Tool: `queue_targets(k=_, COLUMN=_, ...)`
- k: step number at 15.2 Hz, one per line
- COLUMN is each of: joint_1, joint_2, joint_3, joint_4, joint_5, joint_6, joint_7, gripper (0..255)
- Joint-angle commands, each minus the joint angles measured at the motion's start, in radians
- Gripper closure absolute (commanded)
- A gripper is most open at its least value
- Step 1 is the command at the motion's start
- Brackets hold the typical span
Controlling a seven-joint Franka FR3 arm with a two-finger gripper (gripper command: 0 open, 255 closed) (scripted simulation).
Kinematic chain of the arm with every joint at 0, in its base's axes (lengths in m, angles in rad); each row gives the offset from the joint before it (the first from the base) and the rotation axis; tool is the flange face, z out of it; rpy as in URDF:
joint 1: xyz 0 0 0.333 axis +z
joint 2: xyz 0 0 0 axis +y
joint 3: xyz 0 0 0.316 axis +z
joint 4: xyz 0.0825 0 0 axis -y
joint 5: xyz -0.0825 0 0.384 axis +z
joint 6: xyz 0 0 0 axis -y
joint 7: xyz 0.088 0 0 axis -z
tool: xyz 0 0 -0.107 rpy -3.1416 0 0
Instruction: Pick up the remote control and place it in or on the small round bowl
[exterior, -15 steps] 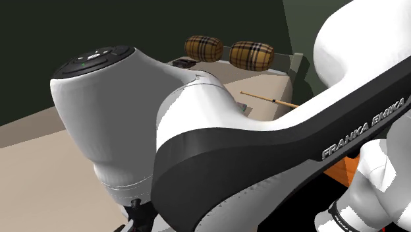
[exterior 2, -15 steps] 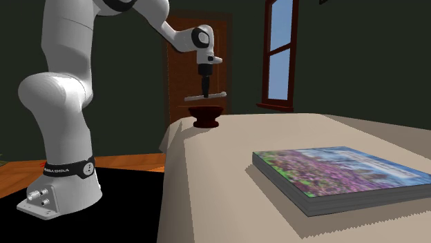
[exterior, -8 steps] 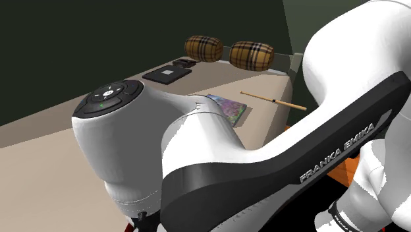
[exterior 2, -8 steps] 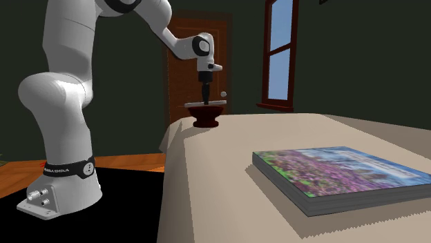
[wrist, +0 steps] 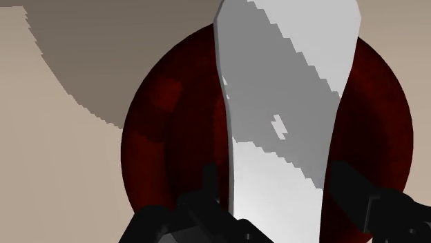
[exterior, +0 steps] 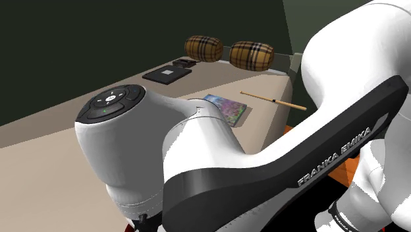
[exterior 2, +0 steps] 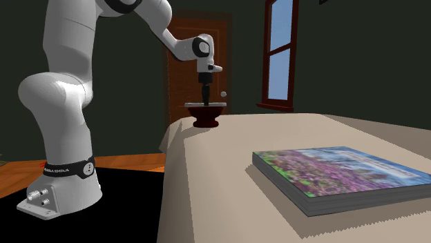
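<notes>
Left of centre, second exterior view: remote (exterior 2: 205, 104) lies across the bowl (exterior 2: 206, 119).
Wrist view, left to right: tool (wrist: 276, 185) fingers (wrist: 211, 183) flank the remote, seemingly parted and clear; lift straight up so neither side nudges it off.

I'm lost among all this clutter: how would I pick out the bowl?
Start at the big beige surface and go to its far corner in the second exterior view, under the gripper. The bowl sits there, small, round and dark red, with a pale remote across its rim; the nearby book is flat and colourful.
</notes>
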Motion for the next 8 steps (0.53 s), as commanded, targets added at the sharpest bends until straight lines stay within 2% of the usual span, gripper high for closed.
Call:
queue_targets(k=1, joint_1=0.001, joint_2=0.002, joint_3=0.0, joint_4=-0.002, joint_5=0.0, joint_6=-0.001, joint_7=0.0, gripper=0)
queue_targets(k=6, joint_1=0.001, joint_2=0.002, joint_3=0.0, joint_4=-0.001, joint_5=0.0, joint_6=-0.001, joint_7=0.0, gripper=0)
queue_targets(k=8, joint_1=-0.001, joint_2=-0.015, joint_3=0.004, joint_4=0.047, joint_5=0.013, joint_6=-0.063, joint_7=-0.009, gripper=0)
